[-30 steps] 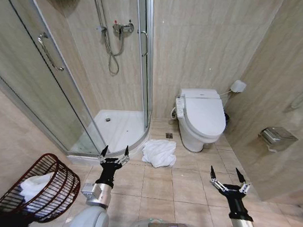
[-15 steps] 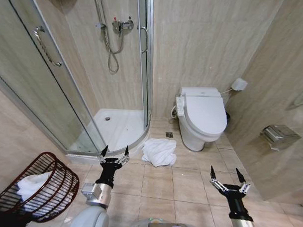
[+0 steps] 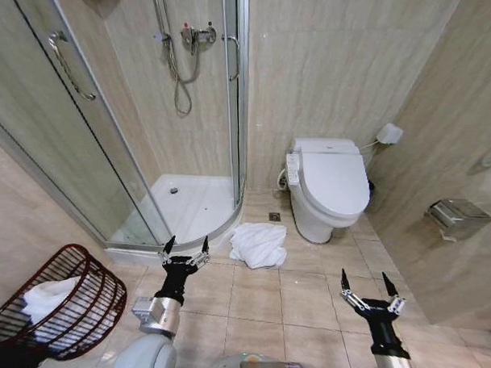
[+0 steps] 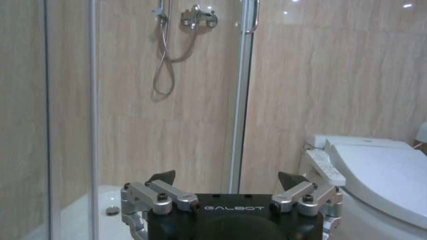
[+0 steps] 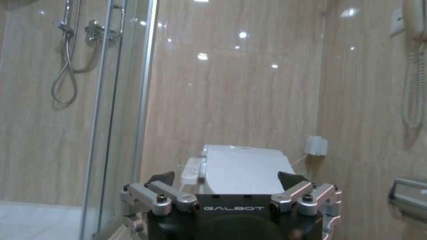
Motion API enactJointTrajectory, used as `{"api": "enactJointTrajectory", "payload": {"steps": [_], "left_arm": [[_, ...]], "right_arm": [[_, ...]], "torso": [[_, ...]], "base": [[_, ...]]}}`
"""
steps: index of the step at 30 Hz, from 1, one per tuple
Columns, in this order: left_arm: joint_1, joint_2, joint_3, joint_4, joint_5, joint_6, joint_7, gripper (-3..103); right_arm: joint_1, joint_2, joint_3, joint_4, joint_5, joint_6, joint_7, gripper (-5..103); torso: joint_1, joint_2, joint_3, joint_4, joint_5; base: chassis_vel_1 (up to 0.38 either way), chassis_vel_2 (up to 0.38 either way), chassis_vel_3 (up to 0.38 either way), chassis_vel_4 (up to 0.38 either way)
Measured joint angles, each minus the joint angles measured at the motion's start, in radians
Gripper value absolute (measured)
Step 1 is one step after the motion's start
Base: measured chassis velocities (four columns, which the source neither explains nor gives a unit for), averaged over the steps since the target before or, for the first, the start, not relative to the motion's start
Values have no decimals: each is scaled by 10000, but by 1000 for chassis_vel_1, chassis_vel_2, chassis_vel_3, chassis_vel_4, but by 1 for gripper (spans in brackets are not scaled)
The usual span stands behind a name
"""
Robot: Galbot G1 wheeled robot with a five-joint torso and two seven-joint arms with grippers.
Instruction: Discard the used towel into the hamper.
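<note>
The whole robot has shifted slightly; white towel (image 3: 258,245) lies ungrasped just beyond the spread, empty left gripper (image 3: 184,247), right gripper (image 3: 367,284) equally splayed, hamper (image 3: 88,306) behind-left.

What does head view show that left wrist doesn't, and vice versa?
Head view alone: the crumpled white towel on the floor tiles, the hamper at the robot's left with white cloth inside, and the right gripper, jaws open. Left wrist alone: a close look at the left gripper from behind, jaws open and holding nothing. Both: the shower hose, the shower's glass door and the toilet.
</note>
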Motion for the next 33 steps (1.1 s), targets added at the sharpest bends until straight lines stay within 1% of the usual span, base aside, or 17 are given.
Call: {"api": "enactJointTrajectory", "payload": {"steps": [1, 2, 3, 6, 7, 9, 10, 11, 13, 18, 22, 24, 25, 27, 33], "left_arm": [[0, -1, 0, 0, 0, 0, 1, 100], [0, 0, 0, 0, 0, 0, 0, 100], [0, 0, 0, 0, 0, 0, 0, 100], [0, -1, 0, 0, 0, 0, 0, 100], [0, -1, 0, 0, 0, 0, 0, 100], [0, -1, 1, 0, 0, 0, 1, 100], [-1, -2, 0, 0, 0, 0, 0, 100], [0, 1, 0, 0, 0, 0, -1, 100], [0, 0, 0, 0, 0, 0, 0, 100], [-1, -1, 1, 0, 0, 0, 0, 100], [-1, -1, 0, 0, 0, 0, 0, 100], [0, 0, 0, 0, 0, 0, 0, 100], [0, 0, 0, 0, 0, 0, 0, 100], [0, 0, 0, 0, 0, 0, 0, 100], [0, 0, 0, 0, 0, 0, 0, 100]], "right_arm": [[134, 45, -144, 255, -107, -291, -36, 100], [335, 115, -363, 645, -274, -758, -87, 100], [335, 115, -363, 645, -274, -758, -87, 100], [897, 313, -972, 1727, -742, -2050, -223, 100], [897, 313, -972, 1727, -742, -2050, -223, 100], [1263, 448, -1351, 2329, -1041, -2680, -306, 100], [1423, 520, -1497, 2545, -1173, -2794, -337, 100], [1493, 584, -1588, 2631, -1260, -2864, -345, 100], [1507, 631, -1633, 2684, -1330, -2906, -325, 100], [1247, 766, -1926, 2694, -1935, -3136, 232, 100], [1197, 767, -1905, 2281, -1897, -3068, 465, 100], [1264, 768, -1777, 1903, -1794, -2811, 562, 100], [1264, 768, -1777, 1903, -1794, -2811, 562, 100], [1345, 763, -1650, 1450, -1758, -2415, 606, 100], [1360, 775, -1652, 1038, -1646, -2032, 669, 100]], "torso": [[-20, -47, -29, 3, 1], [-46, -113, -70, 3, -2], [-46, -113, -70, 3, -2], [-112, -276, -164, 3, -3], [-112, -276, -164, 3, -3], [-148, -379, -232, 2, -3], [-163, -429, -269, 6, -1], [-184, -491, -308, 4, -3], [-201, -539, -338, 3, -2], [-290, -768, -485, 2, -3], [-337, -918, -581, 2, 0], [-377, -1022, -644, 2, 0], [-377, -1022, -644, 2, 0], [-421, -1135, -715, 3, 0], [-497, -1357, -861, 2, 0]], "base": [[0, 0, 0, 0], [0, 0, 0, 0], [0, 0, 0, 0], [0, 0, 0, 0], [0, 0, 0, 0], [0, 0, 0, 0], [0, 0, 0, 0], [0, 0, 0, 0], [0, 0, 0, 0], [0, 0, 0, 0], [0, 0, 0, 0], [0, 0, 0, 0], [0, 0, 0, 0], [0, 0, 0, 0], [0, 0, 0, 0]]}}
